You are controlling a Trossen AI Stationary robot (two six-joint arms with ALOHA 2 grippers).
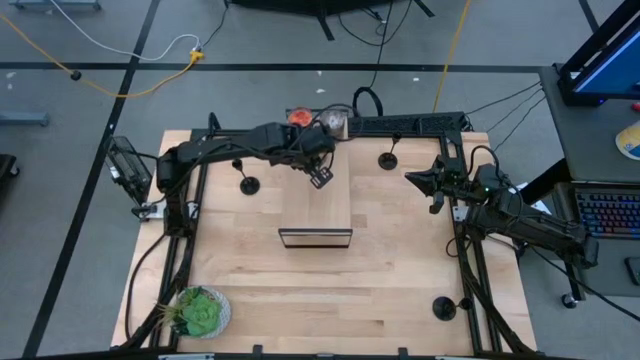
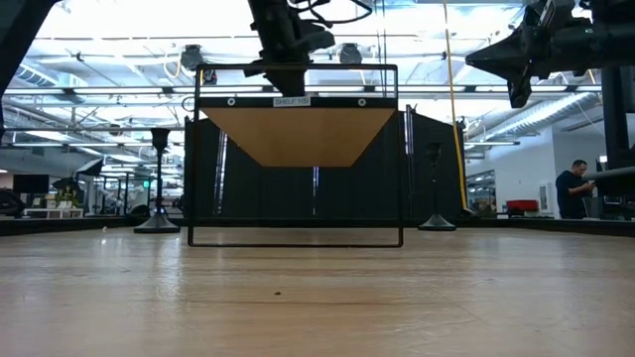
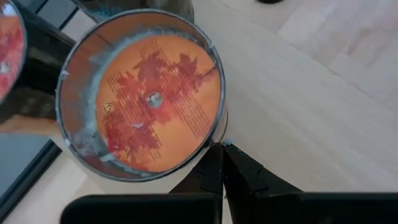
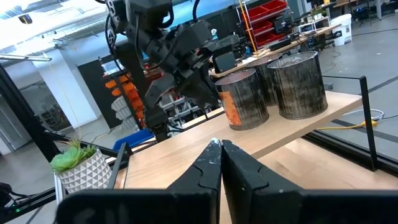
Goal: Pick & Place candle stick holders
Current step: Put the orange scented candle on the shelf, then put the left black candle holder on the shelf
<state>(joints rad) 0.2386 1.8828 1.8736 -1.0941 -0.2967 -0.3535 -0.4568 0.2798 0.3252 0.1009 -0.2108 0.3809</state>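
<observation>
Three black candle stick holders stand on their round bases on the table: one left of the shelf (image 1: 248, 183), one far right of it (image 1: 388, 160), one near the right front corner (image 1: 443, 307). My left gripper (image 3: 222, 146) is shut above the wooden shelf top (image 1: 316, 205). It points steeply down, right beside a round jar with orange contents (image 3: 149, 99). My arm hides this jar in the high view. My right gripper (image 4: 221, 144) is shut, raised at the table's right side and touching nothing. My left gripper's shut fingertips (image 3: 214, 155) stand right at the top rim of the orange jar (image 3: 214, 134), coming from above at a slant. I cannot tell whether they touch it. The jar stands upright on the shelf top.
Two more jars (image 4: 298, 84) stand behind the orange one on the shelf's far end. A green plant in a white pot (image 1: 200, 312) sits at the near left corner. Black frame rails (image 1: 470, 270) run along the table's sides. A person (image 2: 573, 188) stands far off in the room.
</observation>
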